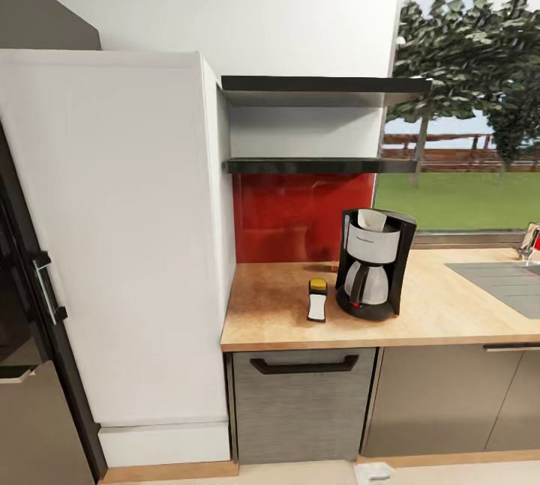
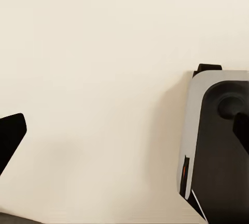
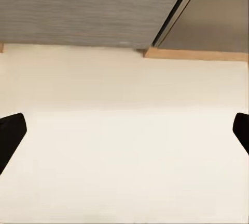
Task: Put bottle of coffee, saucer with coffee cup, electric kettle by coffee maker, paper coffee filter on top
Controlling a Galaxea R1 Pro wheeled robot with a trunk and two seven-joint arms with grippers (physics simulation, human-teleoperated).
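Kitchen walls are white, with a red glass panel [image 1: 300, 217] behind the light-wood countertop [image 1: 420, 316] and a window [image 1: 469, 95] onto trees and grass to one side. One coffee maker [image 1: 373, 264] stands upright on the countertop, black with a silver-white basket and a silver carafe below it. One small bottle of coffee [image 1: 317, 299] stands just beside it on the side toward the tall white cabinet [image 1: 112, 238], its yellow cap on top; the two look close but whether they touch cannot be told. Two thin black shelves [image 1: 319, 165] hang on the wall above, one over the other, and both look bare. A steel sink [image 1: 502, 282] is set into the countertop well apart from the coffee maker, with part of a tap [image 1: 529, 241] at the frame's edge. Below the worktop sit grey cabinet fronts, one with a black handle [image 1: 304, 365]. A dark appliance door [image 1: 22, 305] stands beside the white cabinet.

Seen from the left wrist, the left gripper [image 2: 124, 130] has its two dark fingertips spread wide at the picture's sides with nothing between them, over pale floor, near a grey and black part of the robot's base [image 2: 218, 141]. Seen from the right wrist, the right gripper [image 3: 124, 133] is likewise spread wide and holds nothing, above pale floor in front of the cabinet fronts [image 3: 93, 5].
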